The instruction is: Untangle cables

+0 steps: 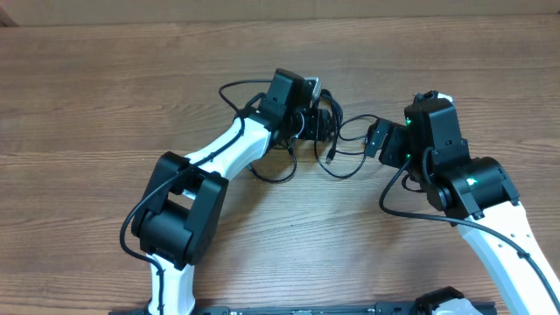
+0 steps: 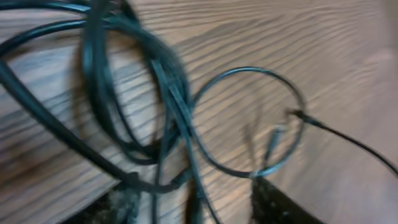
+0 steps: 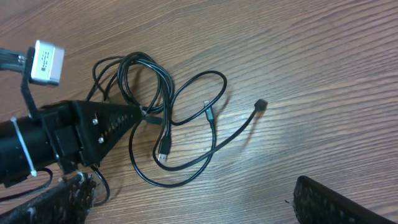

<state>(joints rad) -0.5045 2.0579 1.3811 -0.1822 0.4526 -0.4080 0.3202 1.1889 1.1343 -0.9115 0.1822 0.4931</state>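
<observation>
- The cables [image 1: 335, 154] are lying about mid-table, somewhat nearer the far edge than the near edge, as one loose bunch of overlapping black loops.
- The bunch's long axis is running side to side across the table [image 1: 87, 105], from one gripper towards the other.
- The knotted part is sitting at the left end. Wider loops and a free plug end [image 3: 261, 104] are trailing out towards the right arm.
- The left gripper [image 3: 144, 116] is hovering above the knotted end, so the left arm is plainly the nearer one.
- In its own blurred wrist view, its fingers [image 2: 273, 202] are standing partway apart with strands crossing between them. Nothing is showing as clamped.
- The right gripper [image 1: 378, 138] is hovering just beside the loose end with its jaws spread wide and empty. The cables are lying ahead of it, towards the left arm.
- Judgement: the coming move is turning on this line-up. With the left arm pinning the knot, the right arm is best placed to take the free plug end and draw it along the long axis, towards the right edge.
- Risk: dragging the whole bunch rather than freeing a loop.
</observation>
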